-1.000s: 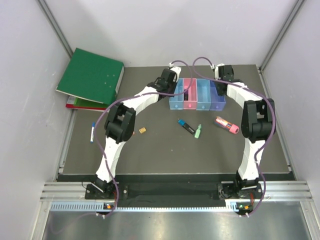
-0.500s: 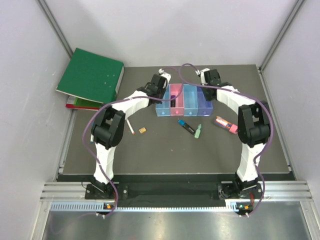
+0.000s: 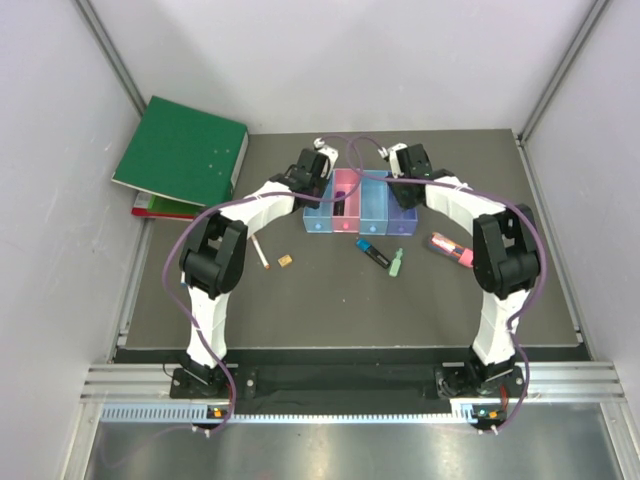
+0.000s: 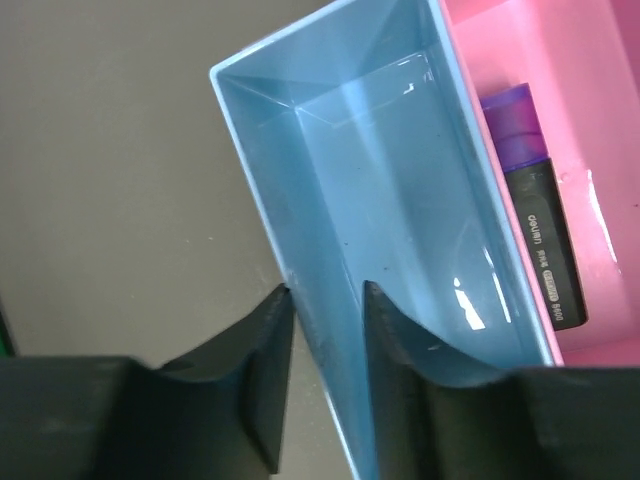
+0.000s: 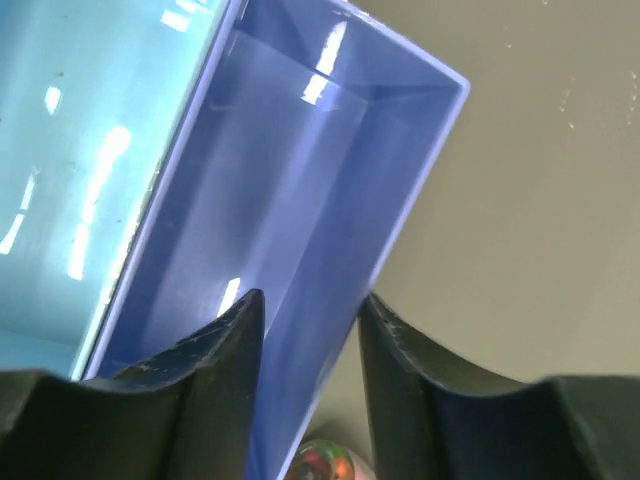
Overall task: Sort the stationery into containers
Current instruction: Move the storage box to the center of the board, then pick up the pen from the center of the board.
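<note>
The row of four bins (image 3: 372,205) sat toward the far middle of the dark table (image 3: 330,300), with one arm reaching to each end of it. The left gripper (image 4: 325,295) was at the left end with its fingers slightly spread, one outside and one inside the outer wall of the light blue bin (image 4: 400,200), straddling that wall loosely rather than clamping it. In the pink bin (image 4: 520,50) next door lay a black marker with a purple cap (image 4: 535,225). The right gripper (image 5: 310,300) was at the other end, its fingers likewise a little apart on either side of the outer wall of the purple bin (image 5: 300,180), which adjoined a second light blue bin (image 5: 80,150). On the table in front of the row, toward the arm bases, lay the loose pieces: a pinkish stick (image 3: 259,252) and a small orange piece (image 3: 285,261) near the left arm, a black and blue marker (image 3: 373,252) just beside a small green piece (image 3: 396,262) under the middle of the row, and a pink and red tube (image 3: 452,249) near the right arm. A green binder (image 3: 180,155) lay at the far left corner.
</note>
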`<state>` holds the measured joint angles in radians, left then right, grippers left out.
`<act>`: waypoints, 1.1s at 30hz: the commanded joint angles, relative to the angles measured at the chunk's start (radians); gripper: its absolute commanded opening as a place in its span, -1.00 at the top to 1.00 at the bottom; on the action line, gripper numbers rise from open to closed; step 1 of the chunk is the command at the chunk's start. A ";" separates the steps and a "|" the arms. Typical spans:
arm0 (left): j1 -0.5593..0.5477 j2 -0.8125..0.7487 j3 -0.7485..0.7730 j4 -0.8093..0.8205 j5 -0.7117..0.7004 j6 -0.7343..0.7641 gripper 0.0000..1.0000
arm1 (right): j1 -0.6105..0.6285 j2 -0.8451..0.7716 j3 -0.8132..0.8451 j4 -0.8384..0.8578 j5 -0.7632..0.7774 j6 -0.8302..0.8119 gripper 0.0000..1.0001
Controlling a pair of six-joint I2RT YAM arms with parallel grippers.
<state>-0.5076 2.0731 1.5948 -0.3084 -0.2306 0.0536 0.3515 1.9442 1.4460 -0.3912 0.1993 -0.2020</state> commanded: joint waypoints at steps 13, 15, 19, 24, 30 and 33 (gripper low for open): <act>-0.025 -0.157 0.011 -0.007 0.016 0.009 -0.11 | 0.035 -0.154 0.010 0.055 0.012 -0.073 -0.37; -0.022 -0.175 0.013 -0.020 -0.001 0.023 -0.15 | 0.035 -0.172 0.007 0.055 0.020 -0.088 -0.46; -0.020 -0.244 0.008 -0.069 -0.038 0.061 -0.41 | 0.033 -0.237 -0.035 0.046 -0.009 -0.108 -0.62; -0.005 -0.346 -0.036 -0.168 -0.072 0.092 -0.85 | 0.064 -0.313 -0.082 -0.092 -0.178 -0.168 -0.61; -0.002 -0.546 -0.159 -0.238 -0.078 0.172 -0.98 | 0.119 -0.425 -0.167 -0.169 -0.302 -0.228 -0.56; 0.003 -0.614 -0.194 -0.251 -0.085 0.209 -0.98 | 0.142 -0.427 -0.214 -0.167 -0.325 -0.231 -0.52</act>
<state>-0.5087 1.5639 1.4403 -0.5201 -0.2943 0.1951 0.4564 1.5616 1.2675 -0.5236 -0.0463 -0.3977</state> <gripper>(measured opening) 0.987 0.770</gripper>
